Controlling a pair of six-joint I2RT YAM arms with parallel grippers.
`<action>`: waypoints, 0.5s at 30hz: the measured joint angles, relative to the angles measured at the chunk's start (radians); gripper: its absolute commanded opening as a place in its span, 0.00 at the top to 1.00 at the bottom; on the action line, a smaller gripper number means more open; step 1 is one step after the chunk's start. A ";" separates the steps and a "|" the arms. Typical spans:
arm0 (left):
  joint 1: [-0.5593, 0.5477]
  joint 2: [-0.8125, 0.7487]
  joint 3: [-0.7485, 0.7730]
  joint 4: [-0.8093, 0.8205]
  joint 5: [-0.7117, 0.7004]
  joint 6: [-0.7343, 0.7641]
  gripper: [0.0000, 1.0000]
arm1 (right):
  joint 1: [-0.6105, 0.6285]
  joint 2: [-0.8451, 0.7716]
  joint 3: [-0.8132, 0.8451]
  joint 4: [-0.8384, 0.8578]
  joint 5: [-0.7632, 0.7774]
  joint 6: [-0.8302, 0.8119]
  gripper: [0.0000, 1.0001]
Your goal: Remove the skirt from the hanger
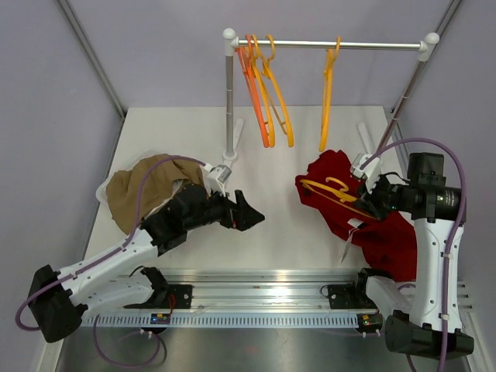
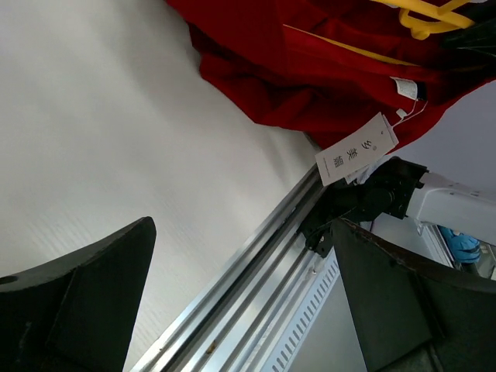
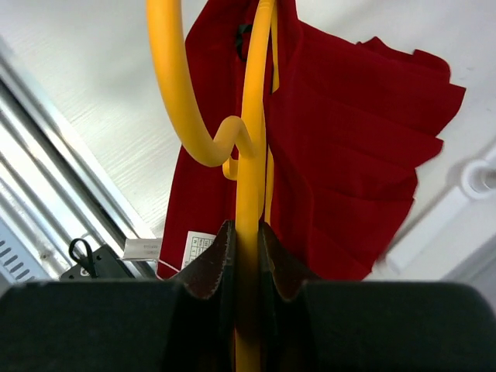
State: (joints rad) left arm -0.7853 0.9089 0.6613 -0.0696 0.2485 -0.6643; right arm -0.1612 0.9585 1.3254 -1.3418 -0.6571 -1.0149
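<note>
Closest to the overhead camera, a metal rail (image 1: 256, 291) ran along the near edge of the white table (image 1: 287, 240), both arms bolted to it; on the right, the right gripper (image 1: 370, 203) had its jaws nearly closed on the thin bar of a yellow hanger (image 1: 335, 191), and its wrist view showed two dark fingers (image 3: 213, 263) pinching that bar from either side; the red skirt (image 1: 329, 167) hung crumpled above the table's right side, under and around the hanger and seemingly not yet off it; a white tag (image 1: 348, 246) trailed from it toward the rail; the left gripper (image 1: 252, 211) hung near the table's middle, jaws spread wide and holding nothing, well apart from the skirt; behind it sat a brown cloth (image 1: 132, 194); a rack (image 1: 333, 44) at the back carried spare hangers (image 1: 267, 101).

Judging from this, the step in hand was bringing the left gripper over for the pull; it would go best with the right grip firm and steady, the left jaws closing on cloth alone near the waistband, clear of hanger and tag, then drawing the skirt along the hanger's arm rather than straight up, so nothing snagged.
</note>
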 measured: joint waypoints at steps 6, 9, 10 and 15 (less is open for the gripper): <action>-0.141 0.185 0.063 0.025 -0.100 -0.081 0.18 | 0.002 -0.031 -0.116 -0.028 -0.132 -0.121 1.00; -0.162 0.275 0.109 0.045 -0.122 -0.117 0.22 | 0.012 -0.045 -0.153 -0.034 -0.178 -0.150 1.00; -0.165 0.301 0.121 0.052 -0.127 -0.125 0.23 | 0.016 -0.048 -0.158 -0.034 -0.187 -0.156 1.00; -0.172 0.375 0.153 0.063 -0.142 -0.146 0.28 | 0.050 -0.055 -0.188 -0.033 -0.205 -0.166 1.00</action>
State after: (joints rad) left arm -0.9577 1.2839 0.8143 -0.0063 0.1070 -0.8104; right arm -0.1116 0.9031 1.1370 -1.3746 -0.8623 -1.1805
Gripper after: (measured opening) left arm 0.740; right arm 0.167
